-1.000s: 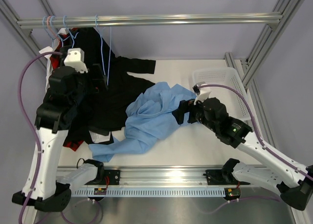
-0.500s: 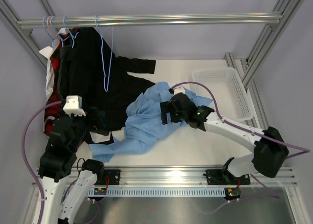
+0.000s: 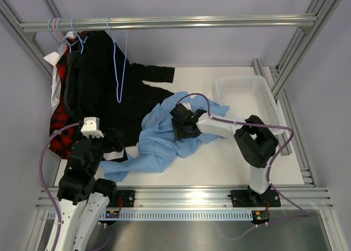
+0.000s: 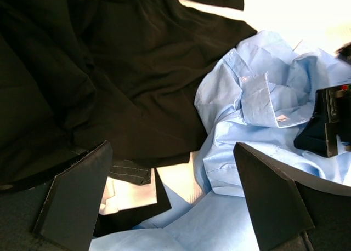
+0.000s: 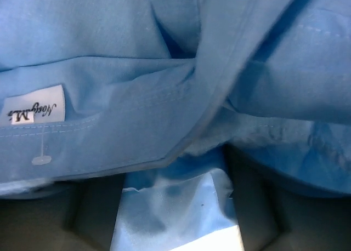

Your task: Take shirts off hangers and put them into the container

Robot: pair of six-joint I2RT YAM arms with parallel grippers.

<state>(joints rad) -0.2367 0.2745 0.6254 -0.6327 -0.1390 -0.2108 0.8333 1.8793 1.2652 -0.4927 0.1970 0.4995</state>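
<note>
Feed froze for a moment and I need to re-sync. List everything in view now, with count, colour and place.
blue shirt: one, light blue, crumpled mid-table
black shirt: one, black, draped from the rail's left end onto the table
plaid shirt: one, red and black, far left
white shirt: one, white, far left, mostly hidden
hangers: at least three pale blue, one pinkish, on the rail's left end
basket: one, white, table's far right
rail: one, silver, across the back
table: one, white
left gripper: black, open, above the black shirt's edge
right gripper: black, jaws apart, blue cloth between
</note>
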